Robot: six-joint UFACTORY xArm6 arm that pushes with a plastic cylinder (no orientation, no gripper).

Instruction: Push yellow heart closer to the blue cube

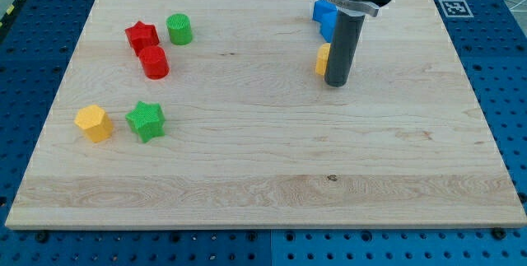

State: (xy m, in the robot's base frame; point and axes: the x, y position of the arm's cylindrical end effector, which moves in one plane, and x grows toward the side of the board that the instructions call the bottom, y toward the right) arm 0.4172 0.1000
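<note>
Now my tip (335, 84) touches the small yellow heart block (322, 59).
Bare rod, holding nothing; the blue cube block (324, 16) sits just above the heart on the wooden board (263, 159).

The yellow heart (322, 59) lies toward the view's upper right of the table, mostly hidden behind the dark rod — only a narrow yellow-orange sliver shows at the rod's left edge, so its shape cannot be made out here. The blue cube (324, 15) sits just above it toward the view's top, also partly covered by the rod's housing — its left faces show, bright blue. The two are near each other; whether they touch cannot be told.
</note>
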